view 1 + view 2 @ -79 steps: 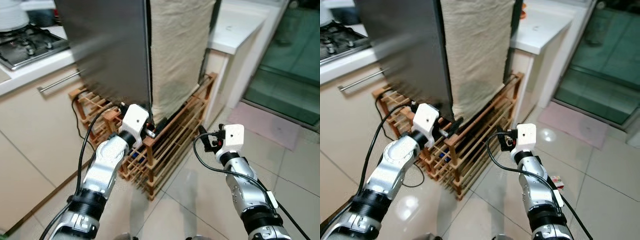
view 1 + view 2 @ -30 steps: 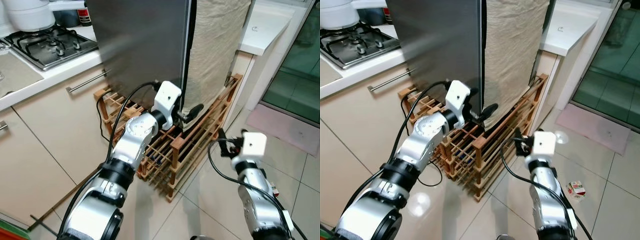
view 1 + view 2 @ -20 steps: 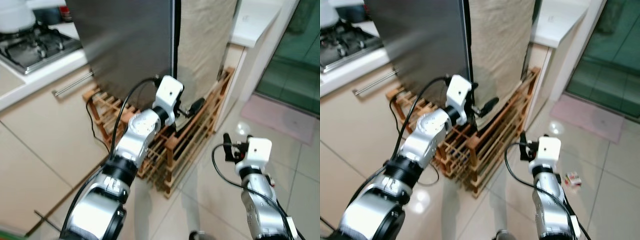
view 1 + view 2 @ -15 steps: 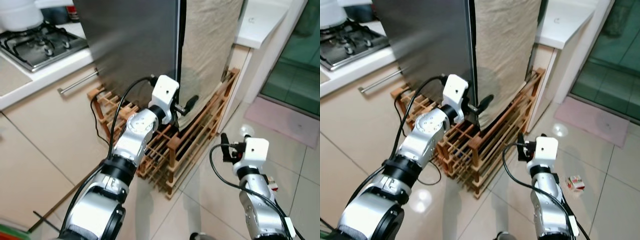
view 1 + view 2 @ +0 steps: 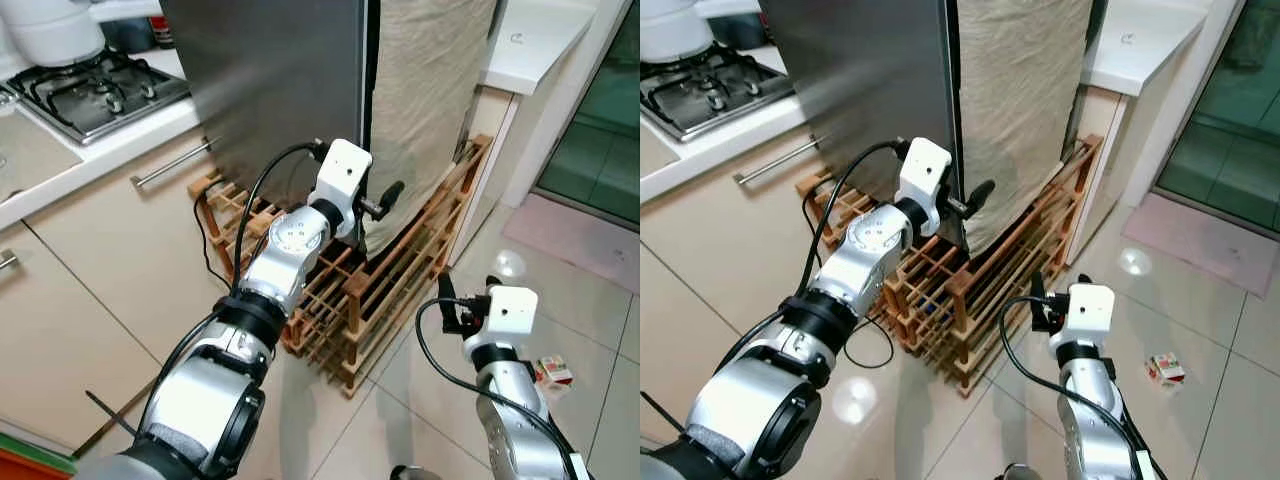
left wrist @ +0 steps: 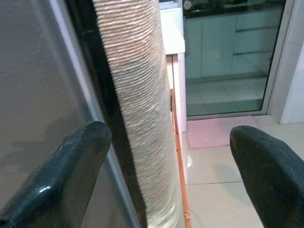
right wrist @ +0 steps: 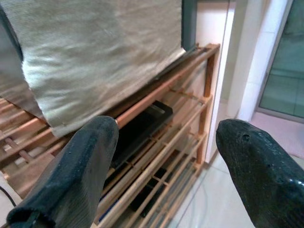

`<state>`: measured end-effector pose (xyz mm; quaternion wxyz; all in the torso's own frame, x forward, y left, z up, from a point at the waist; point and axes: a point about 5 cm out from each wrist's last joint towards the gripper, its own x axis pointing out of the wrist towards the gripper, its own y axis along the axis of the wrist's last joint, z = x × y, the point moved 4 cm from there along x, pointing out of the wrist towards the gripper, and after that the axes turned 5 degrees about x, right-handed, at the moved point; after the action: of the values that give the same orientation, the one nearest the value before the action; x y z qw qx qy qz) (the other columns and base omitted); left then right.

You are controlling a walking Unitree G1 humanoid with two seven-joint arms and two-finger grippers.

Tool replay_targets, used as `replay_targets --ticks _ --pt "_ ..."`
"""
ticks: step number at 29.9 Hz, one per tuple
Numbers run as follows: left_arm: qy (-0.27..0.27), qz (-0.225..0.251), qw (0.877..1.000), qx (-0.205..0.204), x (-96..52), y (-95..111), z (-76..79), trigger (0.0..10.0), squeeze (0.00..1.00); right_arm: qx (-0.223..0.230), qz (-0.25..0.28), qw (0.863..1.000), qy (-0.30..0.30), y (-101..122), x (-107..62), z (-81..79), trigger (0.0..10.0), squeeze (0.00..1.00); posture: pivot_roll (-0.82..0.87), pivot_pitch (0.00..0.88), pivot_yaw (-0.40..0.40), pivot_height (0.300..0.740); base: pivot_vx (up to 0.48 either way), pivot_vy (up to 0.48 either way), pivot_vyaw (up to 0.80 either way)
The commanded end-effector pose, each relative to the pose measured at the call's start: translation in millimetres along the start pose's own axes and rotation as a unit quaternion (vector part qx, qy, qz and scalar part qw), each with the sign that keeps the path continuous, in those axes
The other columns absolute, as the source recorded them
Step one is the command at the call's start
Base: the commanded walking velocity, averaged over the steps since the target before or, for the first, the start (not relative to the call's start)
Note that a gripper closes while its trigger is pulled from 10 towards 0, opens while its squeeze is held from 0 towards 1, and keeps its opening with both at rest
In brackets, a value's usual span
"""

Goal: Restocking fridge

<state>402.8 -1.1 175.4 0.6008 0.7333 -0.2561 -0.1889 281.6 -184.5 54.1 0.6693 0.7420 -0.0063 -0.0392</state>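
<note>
Reaching up, the left gripper (image 5: 383,198) hangs released at the fridge's (image 5: 290,90) front edge, fingers (image 6: 71,166) spread either side of the dark gap between the steel door and the beige cloth (image 5: 425,90) draped over it (touching neither, as far as I can tell). The right gripper (image 5: 1037,305) is low, spread wide and holding nothing, facing the wooden rack (image 5: 400,270) under the fridge. A small carton (image 5: 1166,369) lies on the floor tiles.

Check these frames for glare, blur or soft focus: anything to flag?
Eye views: sharp, with lamp glare spots on the floor tiles. Left wrist view: the near fingers are soft and the fridge door beside them is blurred. Right wrist view: evenly lit, wooden rack clear.
</note>
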Motion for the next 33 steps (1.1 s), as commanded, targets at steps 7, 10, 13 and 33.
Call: replay_targets --ticks 7,10,13,33 --pt "0.006 -0.009 1.000 -0.010 6.5 1 0.9 10.0 0.00 -0.009 -0.002 1.000 -0.010 4 -10.5 7.5 10.0 0.00 -0.15 0.053 0.119 0.740 0.000 0.000 0.00" --pt "0.004 -0.010 1.000 -0.012 8.9 2 4.5 10.0 0.00 -0.013 -0.006 1.000 -0.014 3 -14.5 11.2 10.0 0.00 -0.16 0.065 0.120 0.740 0.000 0.000 0.00" --pt "0.013 -0.014 1.000 -0.003 10.9 2 4.6 10.0 0.00 -0.015 -0.008 1.000 -0.017 4 -17.4 13.2 10.0 0.00 -0.17 0.074 0.121 0.740 0.000 0.000 0.00" --pt "0.101 -0.015 0.994 -0.024 13.6 7 -15.7 10.0 0.00 -0.025 -0.024 0.999 -0.023 4 -27.2 19.3 10.0 0.00 -0.19 0.096 0.109 0.740 0.000 0.000 0.00"
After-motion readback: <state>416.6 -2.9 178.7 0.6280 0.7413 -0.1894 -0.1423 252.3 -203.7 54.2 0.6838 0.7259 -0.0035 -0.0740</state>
